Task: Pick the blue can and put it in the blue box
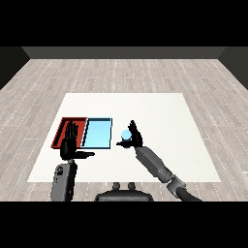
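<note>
1. Looking nearest you, you see both grey forearms rising from the lower corners: the left one stands almost upright, the right one slants up and inward toward the middle of the white worktop (160, 121).
2. Your left robot hand (69, 145) is held upright, fingers straight and pointing away from you, thumb stuck out sideways to the right. It is open and holds nothing.
3. Your right robot hand (134, 137) sits at the end of the slanted forearm, with its fingers straight and thumb out beside the blue can (126, 136), so the can is not gripped yet. You cannot tell whether the can rests on the worktop or is lifted.
4. The can lies just to the right of the light blue tray (98, 133), outside its rim and near its lower right corner.
5. The red tray (65, 125) lies against the left side of the blue one; your left robot hand overlaps it in the view and hides much of its floor.
6. Beyond the worktop you see a grey plank floor (121, 72).
</note>
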Tool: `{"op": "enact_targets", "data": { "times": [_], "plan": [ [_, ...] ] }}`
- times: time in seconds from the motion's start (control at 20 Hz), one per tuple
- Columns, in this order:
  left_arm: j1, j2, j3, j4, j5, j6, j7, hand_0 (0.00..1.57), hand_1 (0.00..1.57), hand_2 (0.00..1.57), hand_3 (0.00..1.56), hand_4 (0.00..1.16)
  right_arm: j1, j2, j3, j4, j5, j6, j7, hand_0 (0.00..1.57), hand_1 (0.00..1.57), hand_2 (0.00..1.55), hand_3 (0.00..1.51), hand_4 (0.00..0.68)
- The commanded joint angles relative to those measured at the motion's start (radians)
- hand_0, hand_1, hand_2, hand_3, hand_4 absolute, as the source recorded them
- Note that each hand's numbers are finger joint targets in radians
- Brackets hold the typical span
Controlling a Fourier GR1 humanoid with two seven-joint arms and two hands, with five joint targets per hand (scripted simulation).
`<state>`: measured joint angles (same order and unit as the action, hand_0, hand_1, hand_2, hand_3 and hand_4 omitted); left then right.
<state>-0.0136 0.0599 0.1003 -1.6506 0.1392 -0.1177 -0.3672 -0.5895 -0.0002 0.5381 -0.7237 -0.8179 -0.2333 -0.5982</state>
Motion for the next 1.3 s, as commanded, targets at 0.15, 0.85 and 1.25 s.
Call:
{"op": "enact_targets", "data": {
  "times": [0.15,0.85,1.25],
  "plan": [
    [-0.023,0.012,0.005,-0.024,0.006,0.006,0.038,0.00,0.00,0.00,0.00,0.00,-0.069,0.000,-0.050,0.069,-0.015,-0.241,0.016,1.49,1.49,1.51,1.48,0.600],
    [-0.014,0.019,-0.003,0.073,-0.033,-0.017,-0.050,0.00,0.00,0.00,0.00,0.00,-0.119,0.000,0.055,0.014,0.064,-0.385,0.070,1.49,1.49,1.46,1.41,0.645],
    [-0.056,-0.054,-0.127,0.083,-0.089,0.015,0.058,0.00,0.00,0.00,0.00,0.00,-0.091,-0.135,0.148,-0.244,0.206,-0.512,0.183,1.43,1.43,1.45,1.39,0.624]
  ]
}}
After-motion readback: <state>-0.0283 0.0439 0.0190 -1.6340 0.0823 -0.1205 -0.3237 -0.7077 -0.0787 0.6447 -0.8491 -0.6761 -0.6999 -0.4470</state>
